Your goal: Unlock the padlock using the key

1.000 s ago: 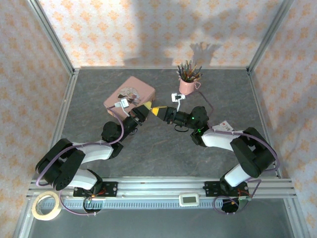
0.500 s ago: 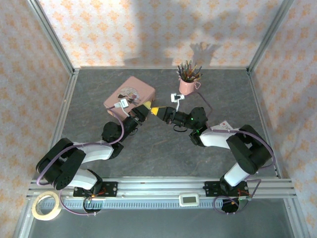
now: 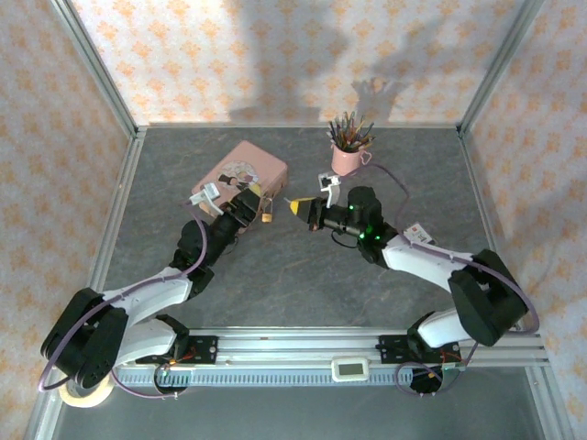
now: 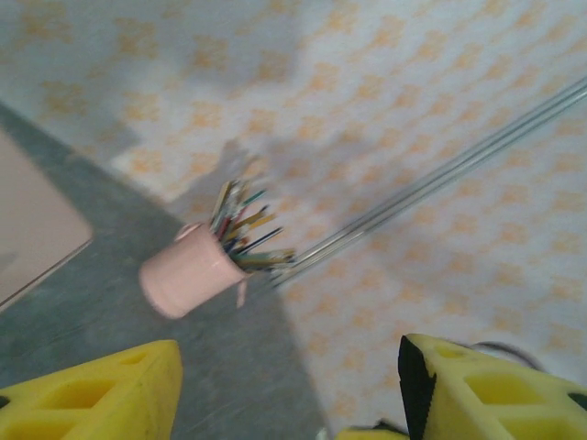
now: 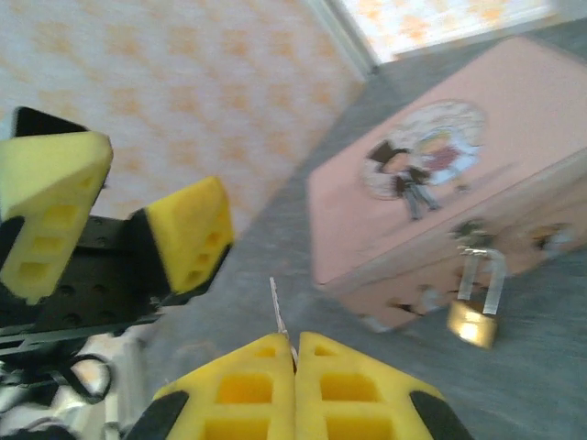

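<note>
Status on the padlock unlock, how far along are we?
Done: the key is pinched in the shut right jaws. In hand: its tip is near the padlock but apart from it; the left jaws stand open, empty. Left: insert key, turn; the shackle looks closed on the latch of the pink tin.

My left gripper [image 4: 291,390] stands wide, its yellow fingers [image 4: 96,394] at the bottom corners of my picture with nothing between them. Through the gap I see the grey table [image 4: 83,312], and farther off the pink mug [image 4: 188,272] packed with coloured pencils [image 4: 243,229], all a bit smeared. A corner of the pink tin [image 4: 32,220] sits at the left edge, apart from the mug. Behind the mug a metal rail [image 4: 440,179] crosses the orange-patterned wall [image 4: 413,101].
</note>
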